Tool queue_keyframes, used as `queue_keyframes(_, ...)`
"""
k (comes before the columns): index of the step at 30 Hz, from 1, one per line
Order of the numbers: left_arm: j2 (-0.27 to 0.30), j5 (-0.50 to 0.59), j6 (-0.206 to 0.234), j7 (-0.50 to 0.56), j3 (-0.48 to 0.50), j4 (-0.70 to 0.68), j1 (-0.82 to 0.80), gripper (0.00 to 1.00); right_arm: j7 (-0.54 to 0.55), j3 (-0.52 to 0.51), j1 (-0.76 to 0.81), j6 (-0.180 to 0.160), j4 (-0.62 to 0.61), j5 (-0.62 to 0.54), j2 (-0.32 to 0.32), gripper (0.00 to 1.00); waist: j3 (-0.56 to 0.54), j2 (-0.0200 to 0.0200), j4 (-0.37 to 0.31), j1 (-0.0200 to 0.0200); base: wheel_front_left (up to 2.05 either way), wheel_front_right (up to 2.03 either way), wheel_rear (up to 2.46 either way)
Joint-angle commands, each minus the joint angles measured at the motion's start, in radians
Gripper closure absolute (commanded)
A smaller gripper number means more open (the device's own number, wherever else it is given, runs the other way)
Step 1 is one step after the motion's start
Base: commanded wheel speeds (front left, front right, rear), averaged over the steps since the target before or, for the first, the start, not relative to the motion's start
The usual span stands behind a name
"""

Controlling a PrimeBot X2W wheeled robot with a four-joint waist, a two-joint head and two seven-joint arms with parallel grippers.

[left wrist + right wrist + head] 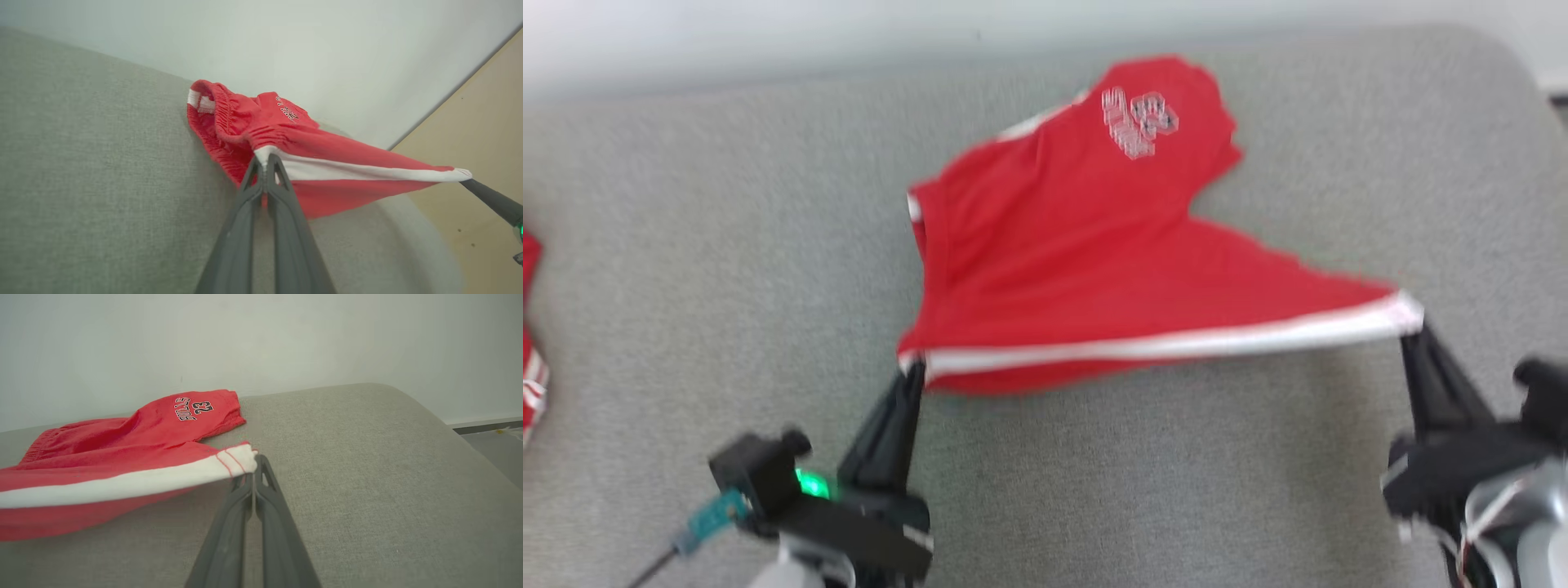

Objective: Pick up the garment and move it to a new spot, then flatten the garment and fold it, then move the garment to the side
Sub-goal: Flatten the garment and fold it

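**Red shorts stretched between two closed grippers**

From where I stand, the red garment (1094,269), a pair of sports shorts, sits a little right of the middle of the grey cushion (727,245). Its near edge is lifted and pulled out into a straight line, and its far part lies on the fabric surface. A white stripe (1176,345) runs along that taut near edge from one gripper to the other.

The left gripper (913,371) has its two dark fingers pressed together on the left end of the stripe, next to the gathered elastic waistband (222,110). The right gripper (1413,335) is closed just as tightly on the right end of the stripe, at the stitched corner of the leg hem. In each wrist view the fingers meet at the tips with only cloth between them.

The cloth below the stripe hangs in a shallow fold just above the cushion. The far leg points away toward the pale wall (261,335) and carries a white and dark print (1137,121) with the number 23.

A green light (810,483) glows on the left wrist. At the far left edge of the cushion, well apart from the shorts, lies another piece of red-and-white cloth (529,359). Beyond the cushion's right end there is tan floor (482,122).
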Motion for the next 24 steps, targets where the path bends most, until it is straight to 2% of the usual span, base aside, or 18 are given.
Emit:
queue_keyframes(1,0.008,-0.005,0.002,-0.003,-0.010,0.010,0.034,1.00,0.017,-0.011,0.046,-0.003,-0.013,0.002,0.005,1.00,-0.085,0.0002,0.011,0.0004,0.00,0.00,0.00)
queue_keyframes(5,0.015,-0.016,0.002,-0.002,-0.035,0.036,0.093,1.00,0.115,0.003,0.154,-0.003,-0.050,0.015,-0.001,1.00,-0.122,0.0002,0.018,0.0004,0.00,0.00,0.00)
queue_keyframes(13,0.030,-0.010,0.007,0.015,-0.080,0.068,0.184,1.00,0.399,0.006,0.330,-0.002,-0.169,0.036,-0.032,1.00,-0.186,0.0002,0.021,0.0004,0.00,0.00,0.00)
queue_keyframes(19,0.038,-0.016,0.018,0.029,-0.103,0.068,0.252,1.00,0.557,-0.009,0.445,-0.003,-0.257,0.081,-0.049,1.00,-0.232,0.0002,0.028,0.0004,0.00,0.00,0.00)
queue_keyframes(24,0.073,-0.012,0.036,0.068,-0.124,0.049,0.313,1.00,0.636,-0.065,0.523,-0.003,-0.317,0.099,-0.053,1.00,-0.250,0.0002,0.027,0.0004,0.00,0.00,0.00)
